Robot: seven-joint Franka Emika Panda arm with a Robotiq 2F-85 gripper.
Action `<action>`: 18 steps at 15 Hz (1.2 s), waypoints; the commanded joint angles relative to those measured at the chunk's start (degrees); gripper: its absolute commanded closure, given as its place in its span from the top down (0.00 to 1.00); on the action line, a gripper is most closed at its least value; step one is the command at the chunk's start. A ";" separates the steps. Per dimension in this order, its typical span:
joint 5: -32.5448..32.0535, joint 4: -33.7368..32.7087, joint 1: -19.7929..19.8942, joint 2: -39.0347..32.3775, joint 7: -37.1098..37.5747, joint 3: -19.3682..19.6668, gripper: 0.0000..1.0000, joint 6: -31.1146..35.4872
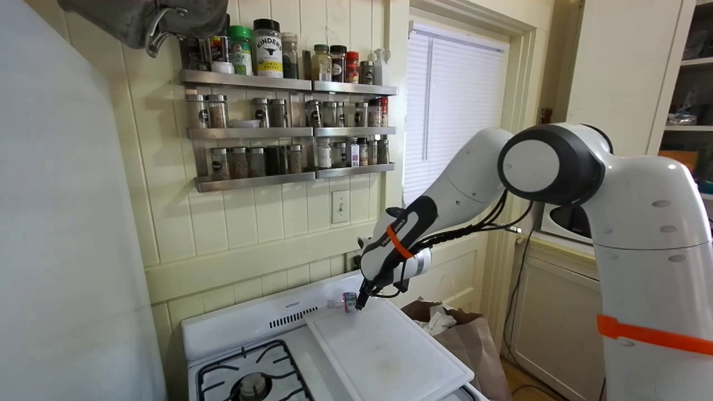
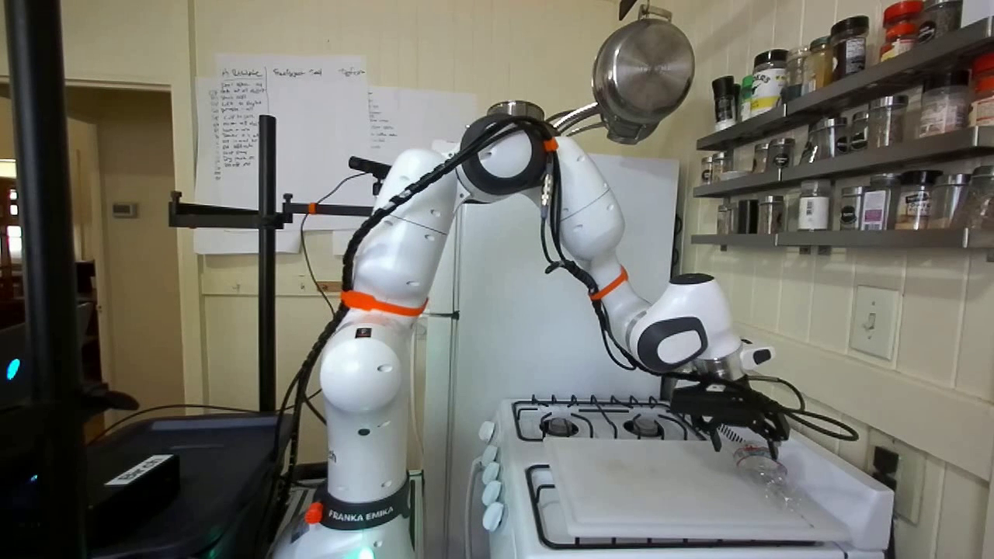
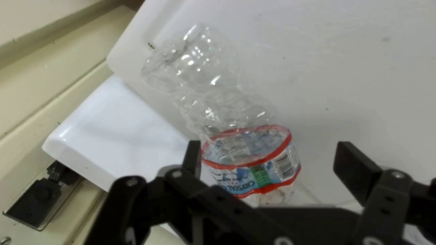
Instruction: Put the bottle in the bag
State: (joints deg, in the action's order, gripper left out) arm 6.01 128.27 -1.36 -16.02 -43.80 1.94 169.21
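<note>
A clear crumpled plastic bottle (image 1: 349, 302) with a red-edged Crystal label lies on its side on a white board at the stove's back panel. It also shows in an exterior view (image 2: 765, 475) and in the wrist view (image 3: 245, 166). My gripper (image 2: 745, 448) is open just over the bottle. In the wrist view the fingers (image 3: 272, 154) stand apart with the labelled part between them, closer to the left finger; I cannot tell whether that finger touches it. The brown paper bag (image 1: 472, 342) stands open beside the stove, with white crumpled material inside. It is out of the wrist view.
The white board (image 1: 390, 356) covers part of the stove top, with a burner grate (image 1: 253, 373) beside it. The raised back panel (image 1: 250, 312) runs along the wall. A wall outlet with a black plug (image 3: 34, 197) is behind. Spice shelves (image 1: 250, 181) hang above.
</note>
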 commanded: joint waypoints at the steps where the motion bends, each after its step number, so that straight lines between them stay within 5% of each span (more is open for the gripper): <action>1: -0.61 -3.14 0.98 -3.78 -3.32 -0.57 1.00 0.42; 6: -5.75 -5.15 4.24 -6.54 -1.50 -2.88 1.00 0.92; 9: -8.86 -5.95 5.84 -7.52 -0.52 -3.73 0.66 0.58; 18: -12.12 -6.29 7.09 -5.44 5.96 -2.89 0.02 -0.57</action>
State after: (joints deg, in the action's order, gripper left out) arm -3.79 121.89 4.93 -22.63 -41.53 -0.94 169.21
